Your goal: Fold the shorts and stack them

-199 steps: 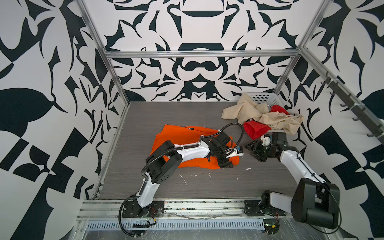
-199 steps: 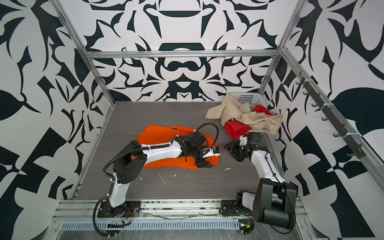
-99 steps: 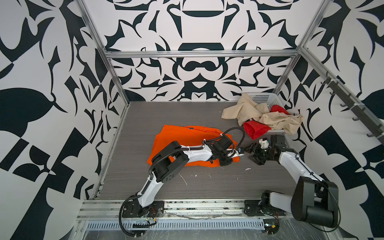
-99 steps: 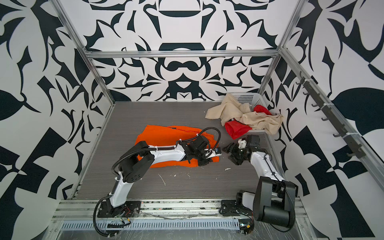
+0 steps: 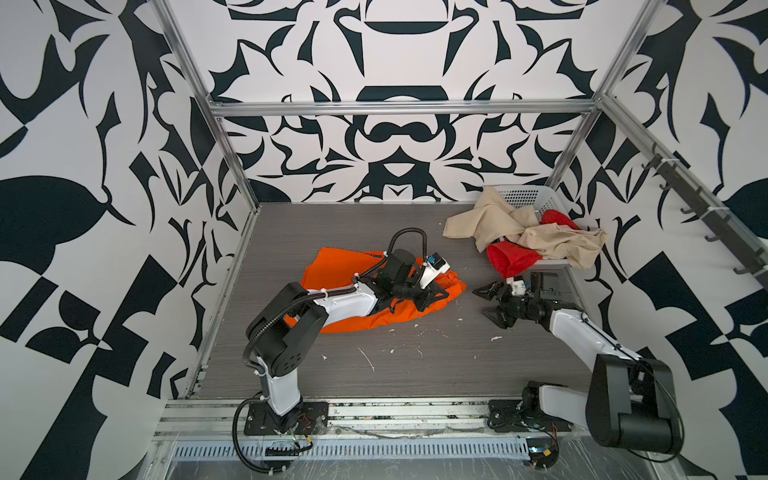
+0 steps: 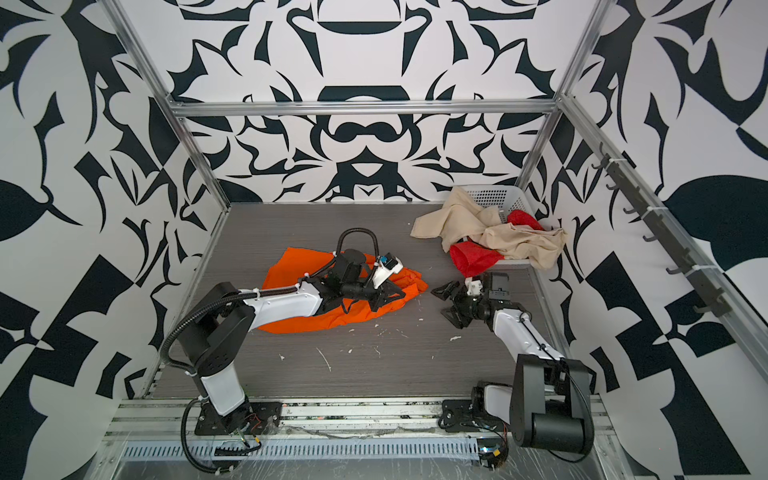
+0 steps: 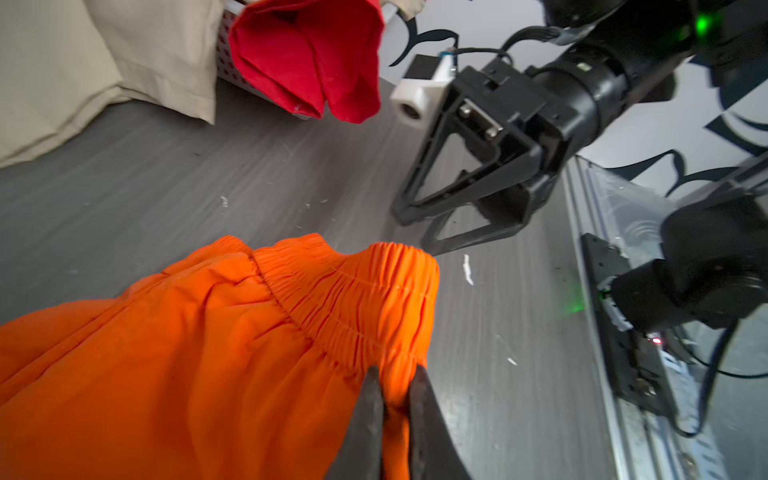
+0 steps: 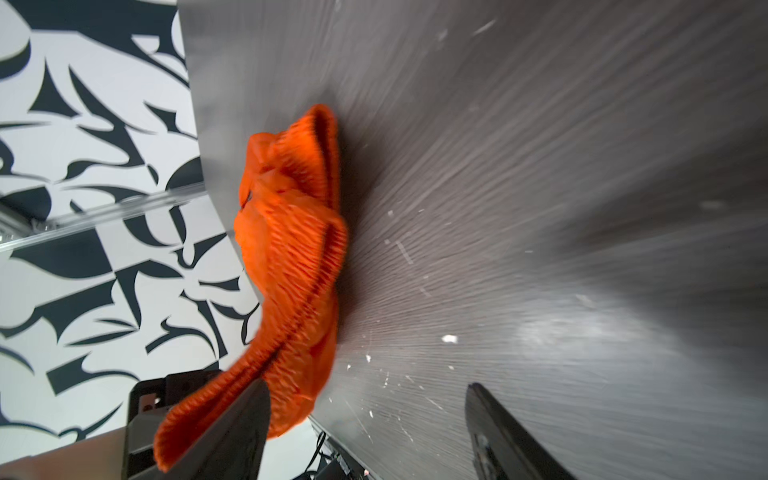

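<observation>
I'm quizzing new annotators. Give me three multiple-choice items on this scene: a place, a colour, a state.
1. What colour is the basket? A blue; B white; C black.
2. Where do the orange shorts lie? A on the table; B in the basket; C on a chair.
3. The left gripper is: A wide open; B shut on red cloth; C shut on the orange shorts.
Answers: 1 B, its perforated wall is white; 2 A, they spread over the grey tabletop; 3 C, its fingers pinch that cloth.
</observation>
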Robot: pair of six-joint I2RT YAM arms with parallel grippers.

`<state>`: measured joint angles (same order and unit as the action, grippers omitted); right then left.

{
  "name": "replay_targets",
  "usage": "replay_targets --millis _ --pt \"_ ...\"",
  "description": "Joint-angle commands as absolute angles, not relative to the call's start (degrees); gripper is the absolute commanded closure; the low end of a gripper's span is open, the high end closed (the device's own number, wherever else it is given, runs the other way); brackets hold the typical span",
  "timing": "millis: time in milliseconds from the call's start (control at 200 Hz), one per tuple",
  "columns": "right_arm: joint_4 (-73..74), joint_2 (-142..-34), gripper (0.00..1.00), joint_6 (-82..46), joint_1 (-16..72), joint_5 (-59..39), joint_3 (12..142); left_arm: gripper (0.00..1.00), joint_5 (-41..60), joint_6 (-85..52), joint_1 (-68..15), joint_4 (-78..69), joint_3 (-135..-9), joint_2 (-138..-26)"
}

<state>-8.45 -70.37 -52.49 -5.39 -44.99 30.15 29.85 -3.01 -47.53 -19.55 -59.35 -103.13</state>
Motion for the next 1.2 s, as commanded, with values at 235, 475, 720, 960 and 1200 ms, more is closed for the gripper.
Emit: replay_targets --millis 235,475,720,960,1200 --pt "15.21 -76.15 0.21 -70.88 1.68 -46.25 27.85 0.93 30.75 -6.92 -46.94 -23.74 -56.97 -100.9" --pt "24.41 -80.97 0.21 -79.0 7.72 -44.1 27.08 0.94 28.92 -4.83 -47.41 -21.04 -58.55 -101.86" --pt "28.72 -84.22 0.28 -81.73 10.72 -42.09 26.89 0.9 24.94 -1.88 -47.99 -16.52 -60.05 -101.43" --pt "24.08 -80.23 0.2 -82.68 11.5 -41.29 23.85 0.92 19.9 -1.9 -47.99 -16.28 -59.79 -101.24" --pt "25.0 -81.13 0.19 -83.52 14.06 -39.64 26.06 0.92 23.28 -2.37 -49.19 -18.31 -60.14 -102.54"
